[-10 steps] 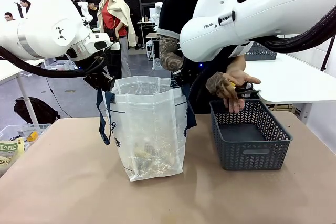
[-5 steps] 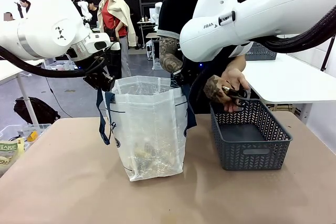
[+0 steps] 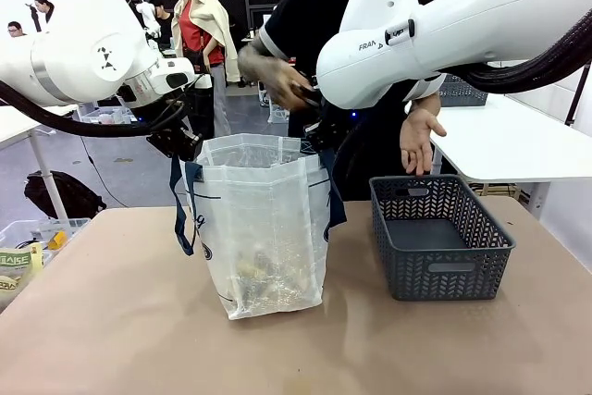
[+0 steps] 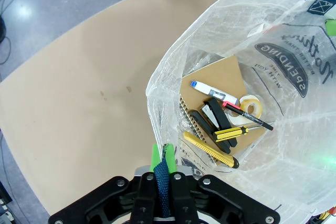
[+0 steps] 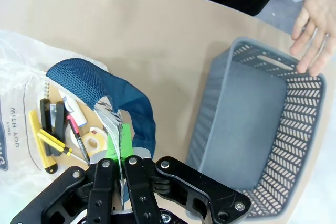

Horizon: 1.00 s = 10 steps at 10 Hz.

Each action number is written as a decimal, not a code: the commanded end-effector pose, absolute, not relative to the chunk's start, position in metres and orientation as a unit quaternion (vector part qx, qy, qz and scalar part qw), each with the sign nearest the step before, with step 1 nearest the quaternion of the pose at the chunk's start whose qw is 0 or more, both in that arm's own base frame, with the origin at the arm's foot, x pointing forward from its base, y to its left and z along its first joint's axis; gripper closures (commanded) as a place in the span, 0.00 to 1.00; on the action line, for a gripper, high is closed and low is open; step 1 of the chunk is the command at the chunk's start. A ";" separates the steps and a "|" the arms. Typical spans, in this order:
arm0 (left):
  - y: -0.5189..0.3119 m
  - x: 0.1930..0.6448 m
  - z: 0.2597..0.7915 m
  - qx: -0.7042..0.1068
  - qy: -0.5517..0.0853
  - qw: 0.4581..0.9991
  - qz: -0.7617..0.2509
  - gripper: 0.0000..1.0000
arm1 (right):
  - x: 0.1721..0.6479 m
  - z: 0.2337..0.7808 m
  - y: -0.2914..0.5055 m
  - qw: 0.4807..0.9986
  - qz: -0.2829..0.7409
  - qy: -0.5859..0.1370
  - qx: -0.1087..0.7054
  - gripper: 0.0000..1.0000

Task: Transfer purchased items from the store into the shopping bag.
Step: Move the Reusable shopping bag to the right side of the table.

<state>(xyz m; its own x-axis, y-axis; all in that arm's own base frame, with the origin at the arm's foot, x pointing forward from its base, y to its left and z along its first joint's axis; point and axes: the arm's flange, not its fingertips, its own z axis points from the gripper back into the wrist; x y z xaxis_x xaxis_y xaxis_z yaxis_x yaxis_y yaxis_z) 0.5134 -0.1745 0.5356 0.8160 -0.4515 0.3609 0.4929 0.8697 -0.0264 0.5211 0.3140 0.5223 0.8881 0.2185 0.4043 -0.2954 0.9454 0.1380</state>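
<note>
Last drop, I judge: the basket (image 3: 444,270) at lower right sits empty, the items (image 4: 220,121) lie in the bag (image 3: 264,228) at centre, and a hand (image 3: 282,87) hangs over its mouth. Left jaws pinch a navy strap (image 4: 164,182), right jaws the other strap. I'd hold the mouth wide. Bare tabletop (image 3: 111,321) lies all around.

One bag (image 3: 264,228) and one basket (image 3: 444,270) are standing; seven items (image 4: 212,116) are lying in the bag; two hands (image 3: 421,136) are showing.
</note>
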 end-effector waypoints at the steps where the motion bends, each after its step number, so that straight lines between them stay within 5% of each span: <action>1: -0.173 0.511 0.537 -0.061 -0.171 0.953 -0.241 1.00 | 0.519 0.520 0.311 0.967 0.129 -0.193 0.104 1.00; 10: -0.173 0.511 0.537 -0.061 -0.171 0.953 -0.241 1.00 | 0.519 0.520 0.311 0.967 0.129 -0.193 0.104 1.00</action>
